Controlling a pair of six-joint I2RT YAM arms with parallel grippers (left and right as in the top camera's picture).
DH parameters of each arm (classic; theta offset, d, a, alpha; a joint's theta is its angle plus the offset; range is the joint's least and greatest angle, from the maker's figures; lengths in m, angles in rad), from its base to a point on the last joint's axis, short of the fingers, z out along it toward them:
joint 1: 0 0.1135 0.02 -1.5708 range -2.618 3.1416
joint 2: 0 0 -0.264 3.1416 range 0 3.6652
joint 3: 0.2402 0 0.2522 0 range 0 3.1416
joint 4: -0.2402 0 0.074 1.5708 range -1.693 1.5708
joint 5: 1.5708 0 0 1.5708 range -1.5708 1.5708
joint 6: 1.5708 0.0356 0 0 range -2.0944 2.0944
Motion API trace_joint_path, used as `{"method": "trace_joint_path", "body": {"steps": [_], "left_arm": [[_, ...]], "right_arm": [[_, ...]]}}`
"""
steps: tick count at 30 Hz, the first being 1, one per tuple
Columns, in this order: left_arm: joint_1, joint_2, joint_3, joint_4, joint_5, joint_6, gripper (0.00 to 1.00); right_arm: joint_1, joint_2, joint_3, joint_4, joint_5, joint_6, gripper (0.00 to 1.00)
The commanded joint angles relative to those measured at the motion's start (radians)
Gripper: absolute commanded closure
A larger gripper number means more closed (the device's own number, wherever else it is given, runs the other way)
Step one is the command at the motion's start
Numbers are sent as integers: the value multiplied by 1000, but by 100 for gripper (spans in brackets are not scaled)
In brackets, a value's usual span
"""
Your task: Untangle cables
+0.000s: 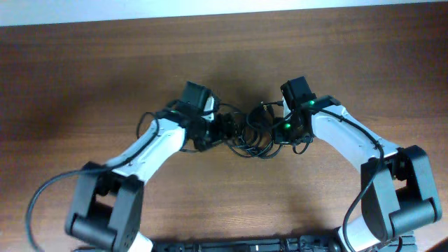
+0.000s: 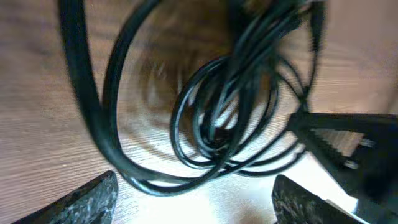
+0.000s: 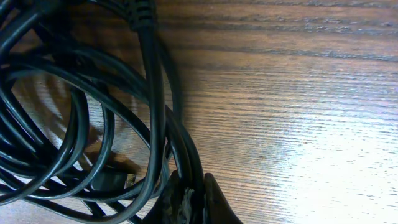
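A limp, light tangle of black cables (image 1: 250,134) lies mid-way across the table (image 1: 105,70), the left gripper (image 2: 194,196) spread wide above its loops, the right gripper (image 3: 189,200) pinched on an outer strand, probably the easiest hold.

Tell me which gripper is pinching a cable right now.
The right gripper: it is clamped shut on a black cable. The left gripper is open, spread wide, gripping nothing.

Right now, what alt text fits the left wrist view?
Black cables lie in a tangled coil on the wooden table, just ahead of the left pincer, whose fingers stand wide apart. A dark ridged part juts in at right.
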Motion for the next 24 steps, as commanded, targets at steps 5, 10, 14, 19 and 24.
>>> {"method": "trace_joint_path", "body": {"steps": [5, 10, 14, 19, 24], "left_arm": [[-33, 64, 11, 41, -179, -65, 47], [4, 59, 14, 87, -171, -64, 100], [101, 26, 15, 80, -26, 19, 100], [362, -97, 15, 71, 183, 100, 100], [611, -143, 16, 76, 366, 102, 88]], "right_arm": [[-2, 1, -4, -3, 16, 9, 96], [-2, 1, -4, -5, 16, 9, 96], [-2, 1, -4, -5, 32, 9, 96], [-2, 1, -4, -22, 74, 9, 96], [-2, 1, -4, -17, 73, 9, 96]]}}
